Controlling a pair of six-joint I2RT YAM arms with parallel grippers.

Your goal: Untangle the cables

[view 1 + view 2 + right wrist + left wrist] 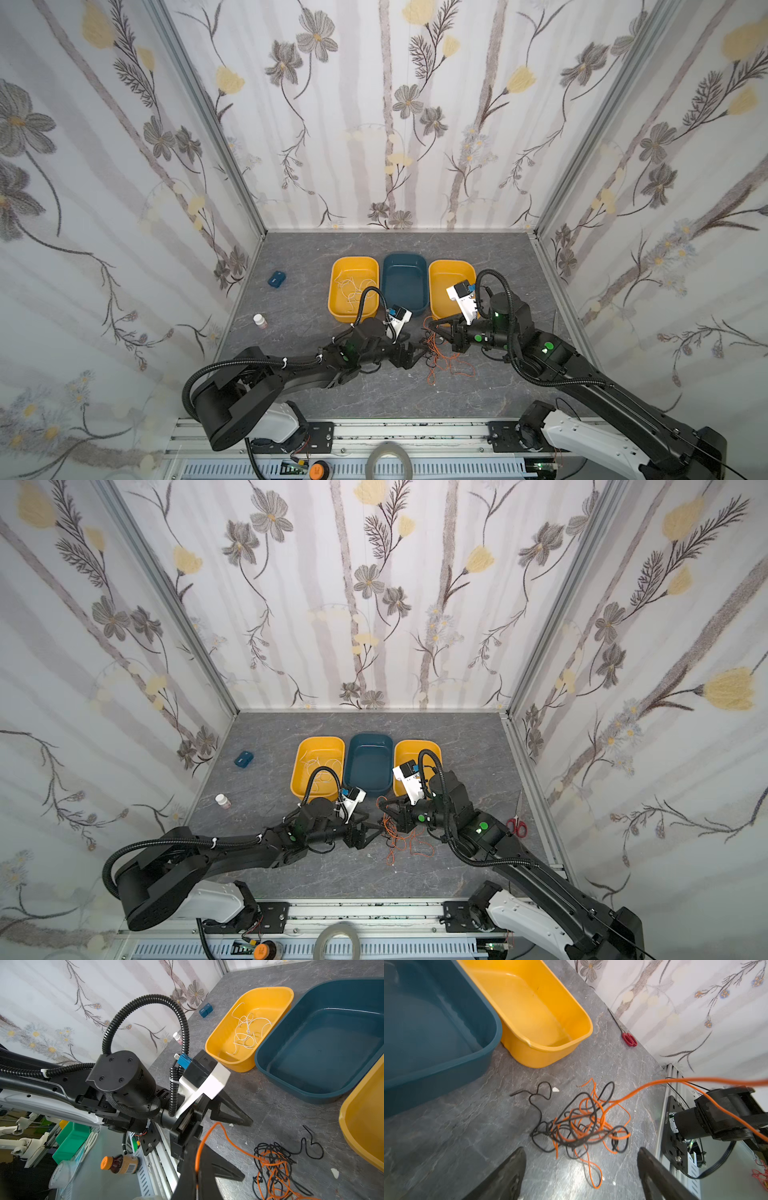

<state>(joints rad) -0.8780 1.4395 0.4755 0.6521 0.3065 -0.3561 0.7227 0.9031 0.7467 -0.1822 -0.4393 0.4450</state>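
Left claw (pixel 581 1149) released, facing the tangle (pixel 579 1128) at the teal bin's (pixel 405 286) 5 o'clock. Right claw (pixel 434 323) clenched on the orange cable (pixel 654 1084); pinch itself hard to make out.

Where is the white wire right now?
In both top views the white wire lies curled inside the left yellow tub, right beside the blue tub, behind the left arm.

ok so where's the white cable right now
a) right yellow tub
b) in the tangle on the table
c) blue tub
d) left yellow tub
d: the white cable lies loose inside the left yellow tub, while the blue tub and the right yellow tub hold no cable.
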